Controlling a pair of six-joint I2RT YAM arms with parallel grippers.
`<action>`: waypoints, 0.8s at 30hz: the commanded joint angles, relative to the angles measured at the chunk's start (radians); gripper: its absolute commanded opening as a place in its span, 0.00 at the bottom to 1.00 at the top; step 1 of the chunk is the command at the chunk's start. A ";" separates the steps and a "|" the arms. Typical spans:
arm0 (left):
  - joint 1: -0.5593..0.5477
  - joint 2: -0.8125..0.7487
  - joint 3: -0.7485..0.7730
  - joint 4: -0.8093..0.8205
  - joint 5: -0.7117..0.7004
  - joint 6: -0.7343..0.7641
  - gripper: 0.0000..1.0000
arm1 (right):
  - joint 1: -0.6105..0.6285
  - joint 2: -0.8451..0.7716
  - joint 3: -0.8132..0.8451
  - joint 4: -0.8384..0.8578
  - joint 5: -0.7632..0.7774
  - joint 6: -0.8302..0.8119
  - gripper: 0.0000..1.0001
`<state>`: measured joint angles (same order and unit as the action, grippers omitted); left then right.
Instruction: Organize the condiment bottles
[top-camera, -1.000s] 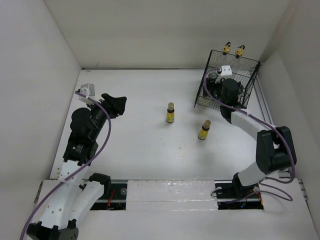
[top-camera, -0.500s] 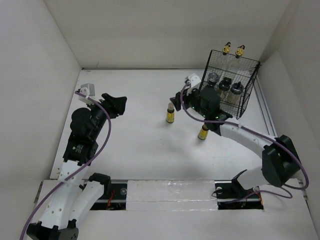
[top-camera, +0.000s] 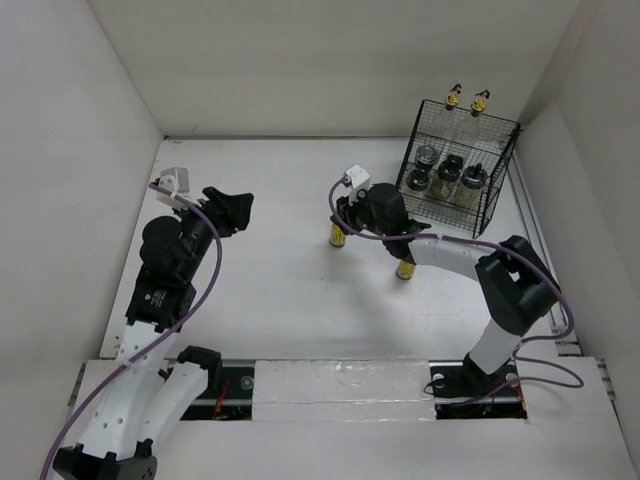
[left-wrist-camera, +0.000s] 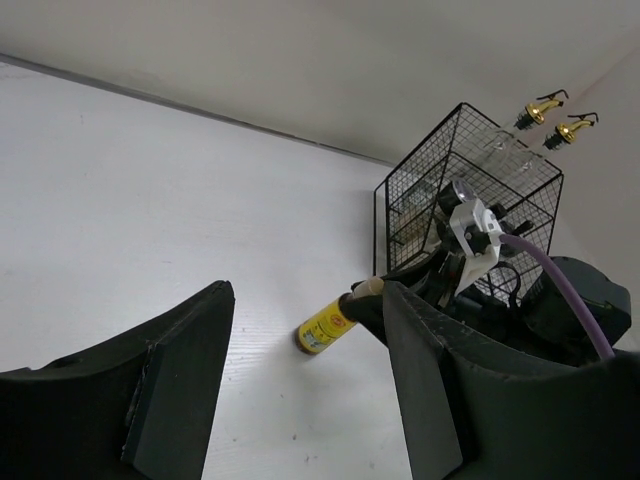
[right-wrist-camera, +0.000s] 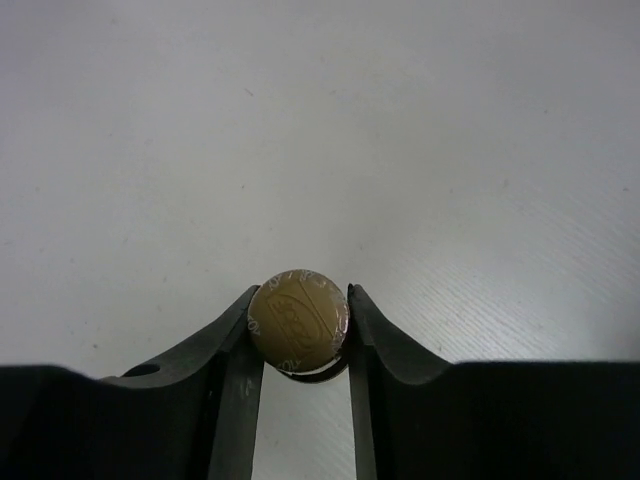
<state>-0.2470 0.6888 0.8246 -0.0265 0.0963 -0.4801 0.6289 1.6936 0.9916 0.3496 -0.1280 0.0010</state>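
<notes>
A small yellow bottle (top-camera: 339, 236) with a tan cap (right-wrist-camera: 298, 320) stands mid-table. My right gripper (top-camera: 343, 214) is over it, and both fingers press the sides of the cap (right-wrist-camera: 298, 322). It also shows in the left wrist view (left-wrist-camera: 327, 328). A second yellow bottle (top-camera: 405, 269) stands to its right, partly hidden under the right arm. Several black-capped jars (top-camera: 450, 168) sit in the black wire rack (top-camera: 500, 170). Two gold pourers (top-camera: 466, 98) stick up behind them. My left gripper (top-camera: 231, 206) is open and empty at the left (left-wrist-camera: 305, 400).
The wire rack (left-wrist-camera: 470, 190) stands in the far right corner against the white walls. White walls close the table at the back and on both sides. The right arm's purple cable (top-camera: 450, 240) runs over the second yellow bottle.
My right arm has swung left from the rack to the left yellow bottle, and its fingers now grip the cap. The left arm has not moved.
</notes>
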 joint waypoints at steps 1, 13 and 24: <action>-0.001 -0.017 0.002 0.051 0.005 0.005 0.57 | 0.005 0.001 0.058 0.055 -0.004 0.022 0.29; -0.001 -0.008 -0.007 0.051 0.017 0.005 0.57 | -0.127 -0.441 -0.045 0.068 0.180 0.031 0.14; -0.001 0.003 0.002 0.051 0.016 0.005 0.57 | -0.492 -0.574 -0.048 -0.034 0.171 0.068 0.12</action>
<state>-0.2466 0.6868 0.8246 -0.0265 0.1028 -0.4801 0.1719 1.1286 0.9356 0.2901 0.0502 0.0460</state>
